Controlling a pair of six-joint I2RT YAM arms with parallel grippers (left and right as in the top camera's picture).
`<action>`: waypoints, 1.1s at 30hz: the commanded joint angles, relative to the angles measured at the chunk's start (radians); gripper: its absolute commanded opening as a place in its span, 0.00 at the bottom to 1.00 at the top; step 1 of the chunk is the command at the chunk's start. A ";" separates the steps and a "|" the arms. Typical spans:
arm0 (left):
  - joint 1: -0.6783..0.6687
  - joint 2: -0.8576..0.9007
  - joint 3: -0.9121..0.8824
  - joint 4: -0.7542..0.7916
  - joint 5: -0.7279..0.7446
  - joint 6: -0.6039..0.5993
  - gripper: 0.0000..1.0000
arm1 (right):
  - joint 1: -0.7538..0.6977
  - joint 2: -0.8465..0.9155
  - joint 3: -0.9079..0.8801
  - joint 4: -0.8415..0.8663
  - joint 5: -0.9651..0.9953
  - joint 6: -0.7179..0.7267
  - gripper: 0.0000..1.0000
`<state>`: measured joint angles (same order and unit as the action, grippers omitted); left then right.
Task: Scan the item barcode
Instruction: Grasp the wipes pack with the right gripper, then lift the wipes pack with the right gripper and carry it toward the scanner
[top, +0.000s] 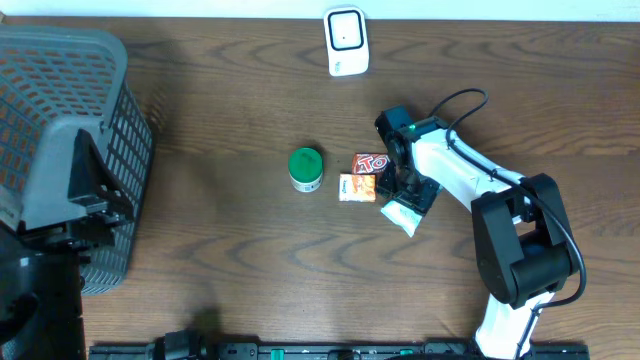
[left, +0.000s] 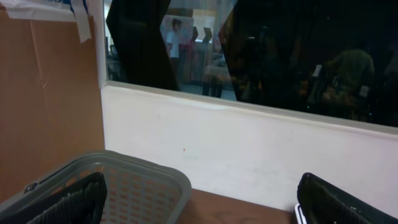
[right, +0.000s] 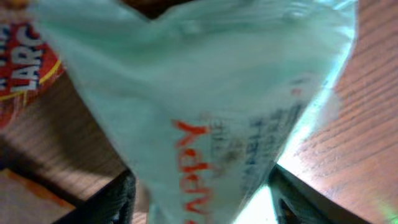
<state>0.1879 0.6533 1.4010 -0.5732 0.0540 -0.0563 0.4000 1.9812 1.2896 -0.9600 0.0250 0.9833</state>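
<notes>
Packet (top: 405, 218), pale green, lies on the desk (top: 230, 260) between the right pincer's (right: 208, 200) fingers; whether they grip it I cannot tell. Orange packs (top: 356, 187) lie just beside it, and a can (top: 305, 168) lies left of them. Left pincer (left: 202, 186) gapes wide over the basket (top: 60, 90), whose contents I cannot make out.

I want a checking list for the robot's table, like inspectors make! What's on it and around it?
Surface: brown wooden table.
Job's things: white scanner at the far edge; pale green packet under the right gripper.
Clutter: green-lidded jar, orange packet, red packet, grey basket at the left.
Grippers: left gripper open and empty by the basket; right gripper astride the pale green packet, grip unclear.
Cables: black cable loops over the right arm.
Surroundings: white wall, dark window.
</notes>
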 joint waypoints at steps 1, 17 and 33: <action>-0.004 -0.006 -0.005 0.005 0.010 -0.009 0.98 | 0.005 0.016 0.029 -0.006 -0.034 0.007 0.49; -0.004 -0.006 -0.006 0.001 0.010 -0.009 0.98 | -0.023 0.010 0.236 -0.167 -0.182 -0.236 0.01; -0.003 -0.005 -0.006 -0.052 0.010 -0.009 0.98 | -0.225 0.006 0.283 -0.107 -1.136 -1.314 0.01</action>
<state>0.1879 0.6533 1.4006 -0.6125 0.0540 -0.0559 0.2180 1.9896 1.5532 -1.0626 -0.8463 -0.0231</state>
